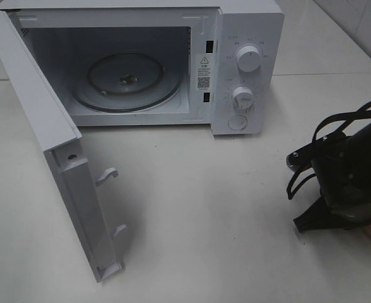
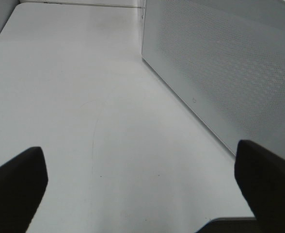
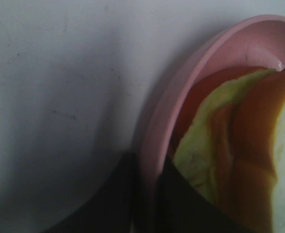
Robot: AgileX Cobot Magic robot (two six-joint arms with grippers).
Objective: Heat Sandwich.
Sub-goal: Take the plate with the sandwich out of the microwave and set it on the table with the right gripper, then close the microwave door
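- A white table (image 1: 192, 208) is seen carrying everything; a faint curved scuff is visible on it in the left wrist view.
- A white microwave (image 1: 245, 69) is set at the table's far side, with its door (image 1: 53, 151) swung wide open over the table's left part.
- A pink plate (image 3: 181, 111) is laid on the table at the right edge, its rim barely seen from the high view.

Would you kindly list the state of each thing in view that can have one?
Microwave door: swung wide open.
Microwave: empty, only its glass turntable inside.
Plate: on the table, rim pinched between the right gripper's fingers.
Sandwich: lying on the plate.
Right gripper: shut on the plate's rim.
Left gripper: open, holding nothing.
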